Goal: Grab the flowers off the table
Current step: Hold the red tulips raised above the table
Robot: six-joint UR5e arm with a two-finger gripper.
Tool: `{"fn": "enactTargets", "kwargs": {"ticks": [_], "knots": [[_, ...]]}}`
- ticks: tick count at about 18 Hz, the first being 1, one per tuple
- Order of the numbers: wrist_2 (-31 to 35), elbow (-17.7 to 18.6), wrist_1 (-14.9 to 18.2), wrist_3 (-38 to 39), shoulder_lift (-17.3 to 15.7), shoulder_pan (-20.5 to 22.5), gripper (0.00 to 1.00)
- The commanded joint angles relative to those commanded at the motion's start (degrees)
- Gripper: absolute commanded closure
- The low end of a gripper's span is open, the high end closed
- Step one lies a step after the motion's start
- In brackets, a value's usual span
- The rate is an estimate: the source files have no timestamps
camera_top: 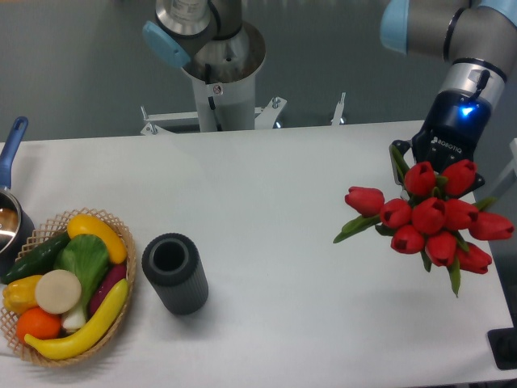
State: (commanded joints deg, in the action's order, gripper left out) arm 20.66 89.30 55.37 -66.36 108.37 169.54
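The claw, hidden behind blooms, apparently grips the light, floppy bunch of red tulips by its stems.

Arm reaches in from top right, wrist pointing down toward the camera, blue status light lit. Gripper sits at right edge of frame, fingers hidden behind what it carries, clamped on it. Arm base column stands at top centre.

Even, bright overhead light, soft shadows on the table; the frame looks perhaps slightly soft.
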Motion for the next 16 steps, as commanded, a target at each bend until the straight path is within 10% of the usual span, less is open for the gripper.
{"fn": "enactTargets", "kwargs": {"ticks": [16], "knots": [[-1.5, -0.09, -1.14, 0.09, 0.0, 0.18, 0.89]]}}
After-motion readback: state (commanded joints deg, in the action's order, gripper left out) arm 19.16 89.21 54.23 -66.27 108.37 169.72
